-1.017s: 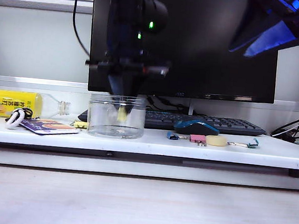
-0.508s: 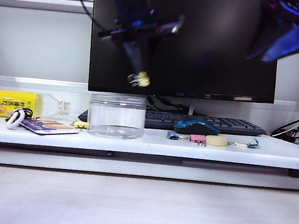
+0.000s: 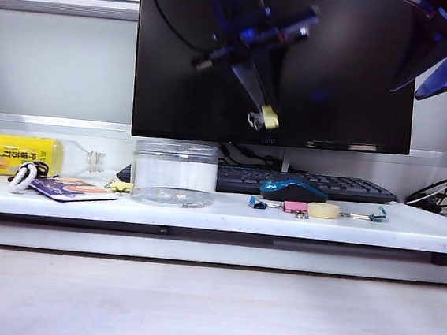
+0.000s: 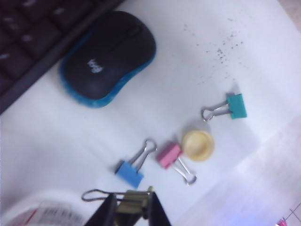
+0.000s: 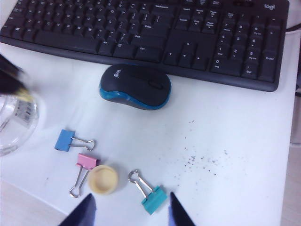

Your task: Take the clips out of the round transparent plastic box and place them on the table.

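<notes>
**Clip lifted clear of jar**

On table [image 3: 408, 225], left of centre near front edge: round transparent plastic box [image 3: 174, 174], upright. Above and right of it, in mid-air: left gripper [image 3: 265, 118], clamped on pale-yellow clip [image 4: 132, 203]. Top right, high over table's right end: right gripper [image 5: 129, 207], spread wide, holding nothing.

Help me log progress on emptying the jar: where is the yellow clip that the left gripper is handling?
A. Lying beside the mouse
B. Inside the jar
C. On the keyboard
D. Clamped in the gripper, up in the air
D: the left gripper pinches the yellow clip high before the monitor, right of the jar.
</notes>
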Controlling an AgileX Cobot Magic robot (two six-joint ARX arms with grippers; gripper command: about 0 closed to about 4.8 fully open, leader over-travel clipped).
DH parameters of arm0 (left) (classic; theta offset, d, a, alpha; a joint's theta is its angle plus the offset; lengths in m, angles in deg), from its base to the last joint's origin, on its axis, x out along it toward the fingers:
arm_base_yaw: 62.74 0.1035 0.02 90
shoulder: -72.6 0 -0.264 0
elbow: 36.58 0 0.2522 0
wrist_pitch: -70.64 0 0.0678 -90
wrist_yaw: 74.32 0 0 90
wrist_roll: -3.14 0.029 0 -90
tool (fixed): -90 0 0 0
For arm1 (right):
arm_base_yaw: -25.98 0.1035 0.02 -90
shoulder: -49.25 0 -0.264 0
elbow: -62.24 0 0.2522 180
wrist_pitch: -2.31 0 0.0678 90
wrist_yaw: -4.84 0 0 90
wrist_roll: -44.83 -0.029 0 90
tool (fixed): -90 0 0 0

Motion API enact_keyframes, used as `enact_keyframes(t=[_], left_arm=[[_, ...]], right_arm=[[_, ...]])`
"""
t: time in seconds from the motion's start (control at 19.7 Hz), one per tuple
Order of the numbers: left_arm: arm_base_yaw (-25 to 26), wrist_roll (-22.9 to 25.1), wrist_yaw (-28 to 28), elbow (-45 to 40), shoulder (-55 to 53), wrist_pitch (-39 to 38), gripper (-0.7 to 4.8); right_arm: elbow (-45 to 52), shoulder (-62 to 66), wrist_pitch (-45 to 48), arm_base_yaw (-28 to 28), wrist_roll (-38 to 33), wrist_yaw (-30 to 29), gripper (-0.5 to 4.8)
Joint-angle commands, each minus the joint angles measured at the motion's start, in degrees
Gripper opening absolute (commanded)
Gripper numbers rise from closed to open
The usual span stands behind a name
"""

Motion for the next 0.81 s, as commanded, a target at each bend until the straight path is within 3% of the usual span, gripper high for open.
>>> enact_keyframes(t=[0.05,0.2,0.36,0.51,0.61,0.81], left_arm=[[-0.2,0.46,-0.2,0.02,-2.73,0.26,0.84],[-0.2,1.22,1.14,0.02,-4.83,0.57,0.84],[-0.11,1.99,5.88,0.02,-6.14,0.52,0.91],[-0.07,2.75,5.99,0.07,-6.14,1.14,1.01],[-0.04,2.78,6.01,0.07,-6.14,1.25,1.53],[-0.04,2.78,5.99,0.07,-6.14,1.25,1.53]], right_arm=[[-0.35,-0.24,0.63,-0.04,-0.15,-0.72,2.03],[-0.35,-0.24,0.61,-0.04,-0.17,-0.77,2.03],[-0.35,-0.24,0.61,-0.04,-0.24,-1.62,2.03],[-0.35,-0.24,0.63,-0.04,-0.26,-1.66,2.03],[-0.35,-0.24,0.61,-0.04,-0.26,-1.66,2.03],[-0.35,-0.24,0.61,-0.02,-0.26,-1.9,2.03]])
